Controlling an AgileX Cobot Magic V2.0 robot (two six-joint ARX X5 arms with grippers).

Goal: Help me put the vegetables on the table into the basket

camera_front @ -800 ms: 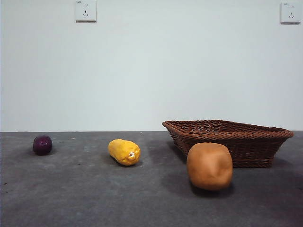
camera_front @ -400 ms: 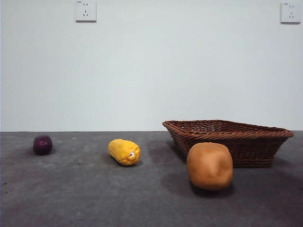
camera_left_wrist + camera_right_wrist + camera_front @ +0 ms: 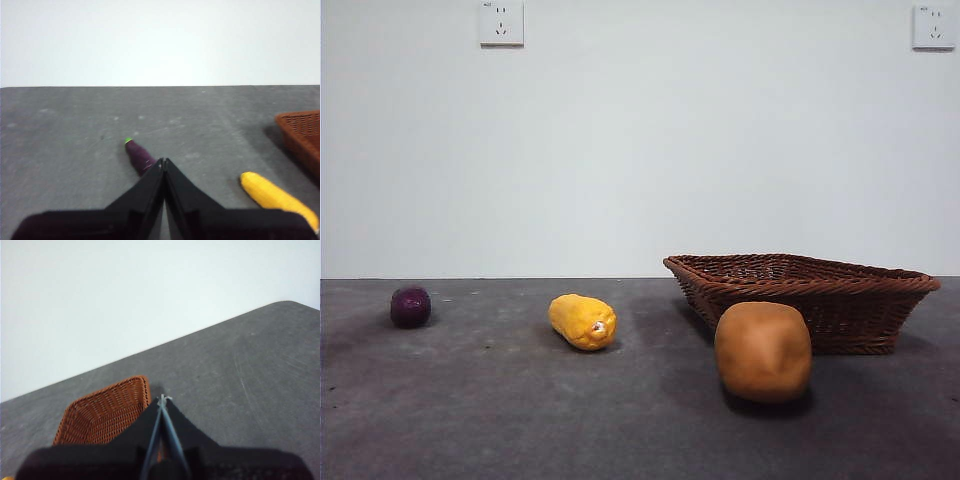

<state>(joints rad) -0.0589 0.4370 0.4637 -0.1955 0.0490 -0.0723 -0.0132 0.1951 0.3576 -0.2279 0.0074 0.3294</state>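
Front view: all three vegetables on the table (image 3: pixel 470 420), none in the basket (image 3: pixel 840 300) yet. Purple one (image 3: pixel 410 306) far from it, yellow one (image 3: pixel 583 321) between, potato-like one (image 3: pixel 763 351) just in front of the basket. Left gripper (image 3: pixel 163 162) pressed together high and short of the purple one; right gripper (image 3: pixel 161 401) pressed together high and short of the basket. Purple looks smooth, light, likely to roll; pinch across its middle.

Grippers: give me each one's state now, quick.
Left gripper: shut, holding nothing, high and short of the eggplant.
Right gripper: shut, holding nothing, by the basket.
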